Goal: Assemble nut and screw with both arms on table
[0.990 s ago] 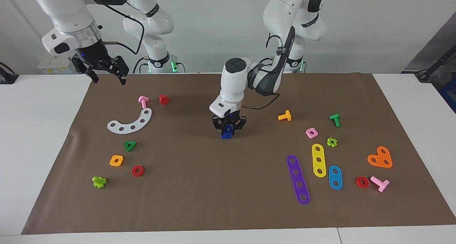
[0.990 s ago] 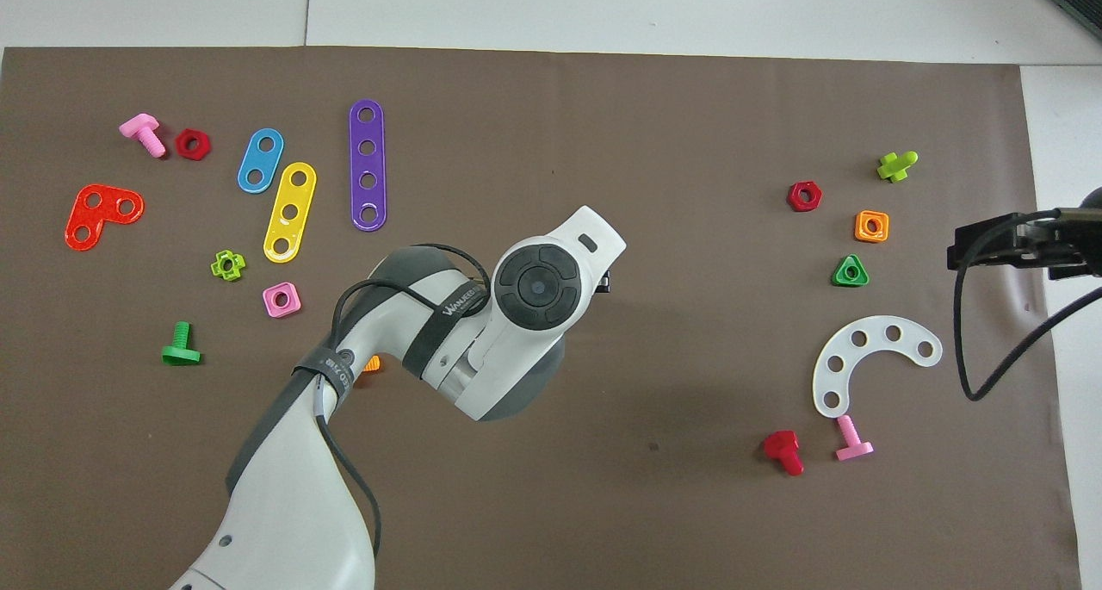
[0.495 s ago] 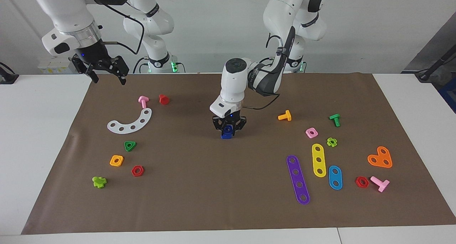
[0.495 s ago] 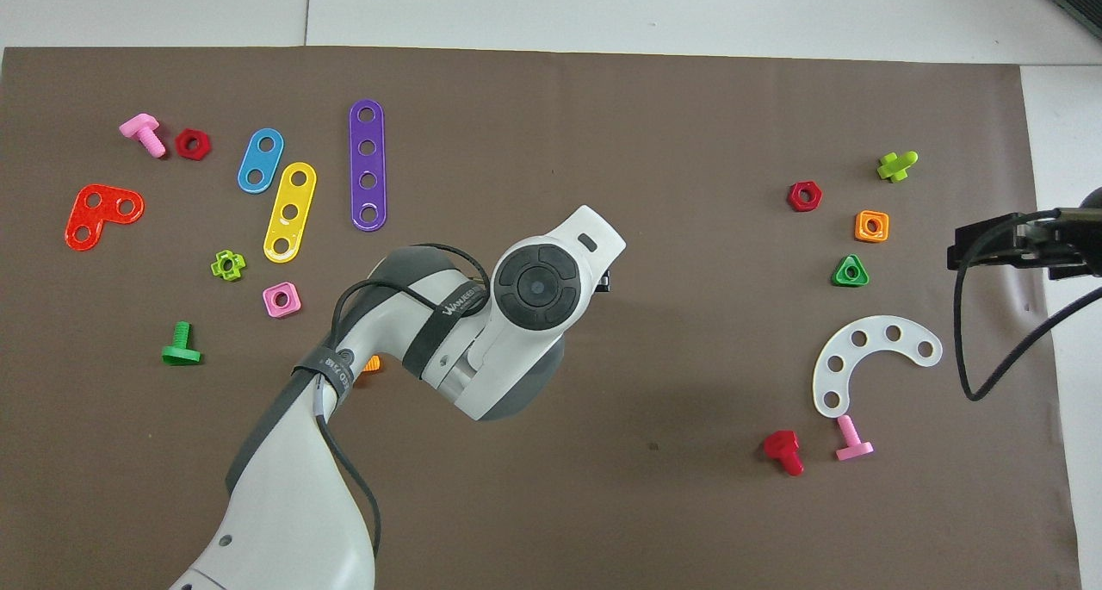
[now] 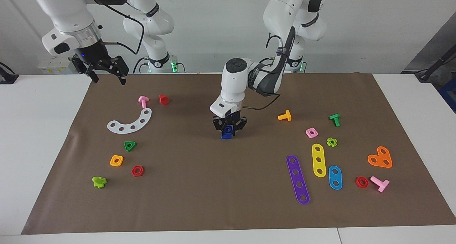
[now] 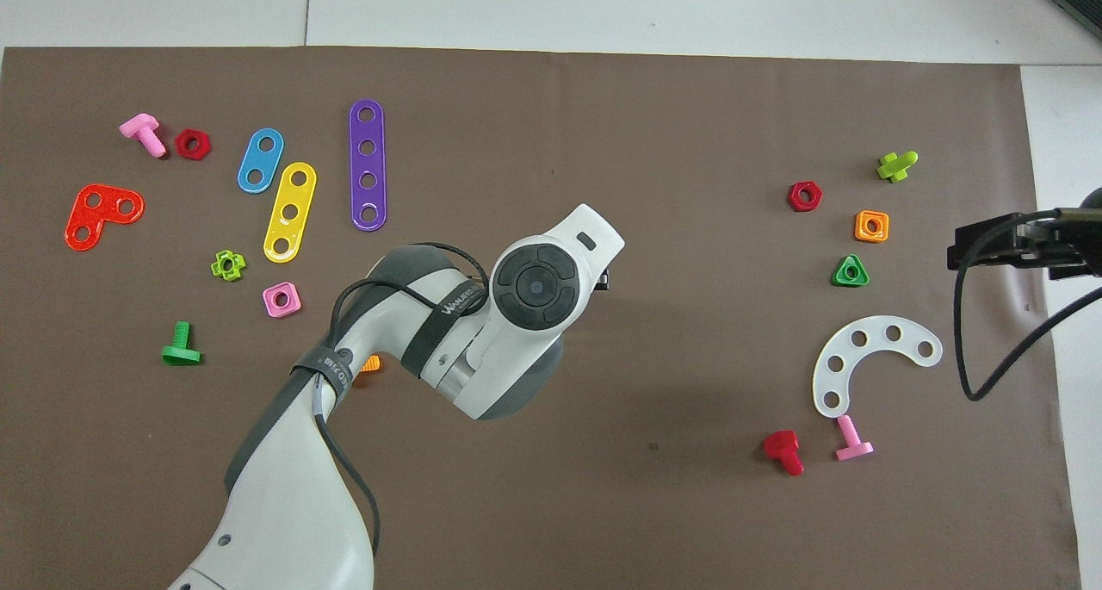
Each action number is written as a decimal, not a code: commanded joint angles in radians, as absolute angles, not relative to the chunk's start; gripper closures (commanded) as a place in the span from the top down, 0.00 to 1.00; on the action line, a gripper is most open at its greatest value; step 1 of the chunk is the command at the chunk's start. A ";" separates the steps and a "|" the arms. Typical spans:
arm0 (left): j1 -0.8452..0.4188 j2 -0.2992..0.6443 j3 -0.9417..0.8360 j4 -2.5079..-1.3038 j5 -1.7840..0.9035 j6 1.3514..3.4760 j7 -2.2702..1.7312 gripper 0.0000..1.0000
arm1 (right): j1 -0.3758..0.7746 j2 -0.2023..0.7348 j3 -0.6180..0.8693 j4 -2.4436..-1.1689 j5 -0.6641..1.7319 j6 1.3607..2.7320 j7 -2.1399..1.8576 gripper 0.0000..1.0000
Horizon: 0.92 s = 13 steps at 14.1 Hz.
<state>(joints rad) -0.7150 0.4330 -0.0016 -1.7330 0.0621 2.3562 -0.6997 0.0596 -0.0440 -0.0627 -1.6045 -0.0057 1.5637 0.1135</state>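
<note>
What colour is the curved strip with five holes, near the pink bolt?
The curved strip is white; the overhead view shows it best.

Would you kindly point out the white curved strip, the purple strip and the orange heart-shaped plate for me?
white curved strip (image 5: 131, 122), facing view, middle of its arc.
purple strip (image 5: 298, 180), facing view, flat between its middle holes.
orange heart-shaped plate (image 5: 380, 159), facing view, flat centre below its holes.

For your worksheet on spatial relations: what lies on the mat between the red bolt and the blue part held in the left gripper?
Nothing: in the facing view, bare brown mat runs from the red bolt to the blue part in the left gripper.
</note>
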 commanded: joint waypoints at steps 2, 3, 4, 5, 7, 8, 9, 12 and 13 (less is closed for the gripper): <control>-0.730 0.423 0.026 -1.750 0.106 2.358 -0.729 0.00 | 0.064 -0.067 -0.067 -1.629 -0.002 1.555 0.107 1.00; -0.732 0.422 0.026 -1.752 0.106 2.358 -0.735 0.00 | 0.064 -0.067 -0.067 -1.629 -0.002 1.557 0.107 1.00; -0.732 0.423 0.026 -1.753 0.107 2.359 -0.736 0.00 | 0.064 -0.067 -0.067 -1.628 -0.002 1.557 0.107 1.00; -0.733 0.422 0.025 -1.761 0.107 2.362 -0.735 0.00 | 0.064 -0.067 -0.067 -1.628 -0.002 1.557 0.107 1.00; -0.735 0.420 0.025 -1.766 0.107 2.372 -0.735 0.00 | 0.064 -0.067 -0.067 -1.628 -0.002 1.555 0.107 1.00; -0.735 0.420 0.023 -1.769 0.107 2.370 -0.736 0.00 | 0.064 -0.067 -0.067 -1.628 -0.002 1.555 0.107 1.00; -0.735 0.419 0.023 -1.772 0.107 2.370 -0.736 0.00 | 0.064 -0.067 -0.067 -1.628 -0.002 1.555 0.107 1.00; -0.752 0.408 0.023 -1.789 0.107 2.339 -0.745 0.00 | 0.064 -0.067 -0.067 -1.628 -0.002 1.555 0.107 1.00; -0.752 0.407 0.023 -1.784 0.107 2.310 -0.768 0.00 | 0.064 -0.067 -0.067 -1.628 -0.002 1.555 0.107 1.00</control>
